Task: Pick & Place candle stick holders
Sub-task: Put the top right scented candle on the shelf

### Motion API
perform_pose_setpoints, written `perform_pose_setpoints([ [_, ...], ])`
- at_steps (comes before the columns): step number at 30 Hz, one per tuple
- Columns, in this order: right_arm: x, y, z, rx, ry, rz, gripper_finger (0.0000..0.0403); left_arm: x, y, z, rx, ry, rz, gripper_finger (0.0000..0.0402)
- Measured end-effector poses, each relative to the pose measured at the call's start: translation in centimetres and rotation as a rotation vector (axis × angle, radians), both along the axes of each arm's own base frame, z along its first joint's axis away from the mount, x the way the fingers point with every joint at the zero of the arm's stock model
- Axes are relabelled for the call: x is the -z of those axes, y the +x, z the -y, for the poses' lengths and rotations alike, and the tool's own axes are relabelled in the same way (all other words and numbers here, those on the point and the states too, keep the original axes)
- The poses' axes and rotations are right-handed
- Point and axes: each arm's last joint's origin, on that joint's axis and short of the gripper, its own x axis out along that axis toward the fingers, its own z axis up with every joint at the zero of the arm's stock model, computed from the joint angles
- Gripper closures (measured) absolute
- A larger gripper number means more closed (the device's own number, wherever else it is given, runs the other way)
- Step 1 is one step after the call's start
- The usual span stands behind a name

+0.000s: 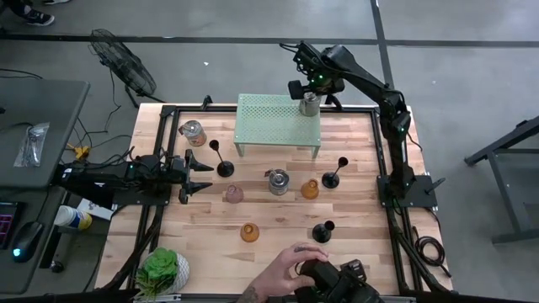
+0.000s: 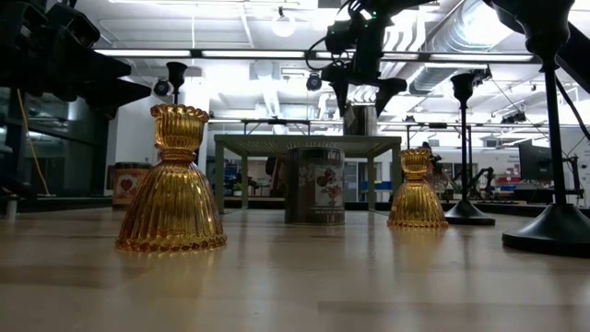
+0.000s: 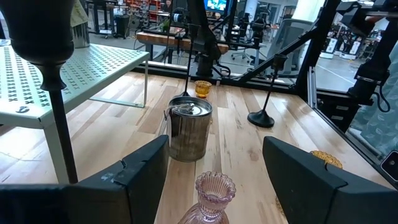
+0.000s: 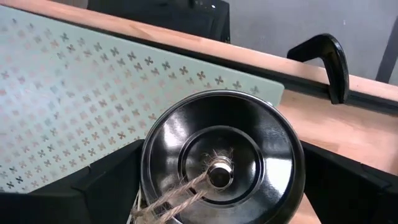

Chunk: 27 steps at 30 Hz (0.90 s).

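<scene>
Left end effector [image 3: 214, 180] hangs low over the counter [image 1: 354, 244], fingers spread wide, empty. Pink candle stick holder [image 3: 213, 198] stands upright straight ahead between those fingers; left arm is far closer than the right. Beyond it a lidded tin [image 3: 188, 129], then black holders [image 1: 331, 175] and amber ones [image 1: 310, 188] scattered upright. Farthest, right end effector [image 1: 310, 95] poised over a metal can [image 4: 221, 158] on the green perforated rack [image 1: 269, 118], fingers either side; contact not discernible. Can's lid shows a knob and string.

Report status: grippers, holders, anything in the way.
Right gripper open around metal can on green perforated shelf. Left gripper open, facing pink glass holder. Person's hand at table edge.
</scene>
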Motion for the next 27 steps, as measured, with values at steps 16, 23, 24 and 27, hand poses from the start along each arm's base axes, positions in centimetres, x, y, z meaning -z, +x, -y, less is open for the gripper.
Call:
perform_pose_setpoints([
  [16, -0.4, 0.3, 0.1, -0.008, -0.018, 0.057, 0.0022, 0.0, 0.0, 0.0, 0.000, 0.000, 0.000, 0.0146],
  [23, -1.8, -0.3, -0.6, -0.020, -0.060, 0.068, 0.0022, 0.0, 0.0, 0.0, 0.000, 0.000, 0.000, 0.0146],
  [24, -1.9, -0.4, -0.7, -0.019, -0.068, 0.066, 0.0022, 0.0, 0.0, 0.0, 0.000, 0.000, 0.000, 0.0146],
  [27, -2.3, -0.5, -0.9, -0.024, -0.069, 0.078, 0.0022, 0.0, 0.0, 0.0, 0.000, 0.000, 0.000, 0.0146],
])
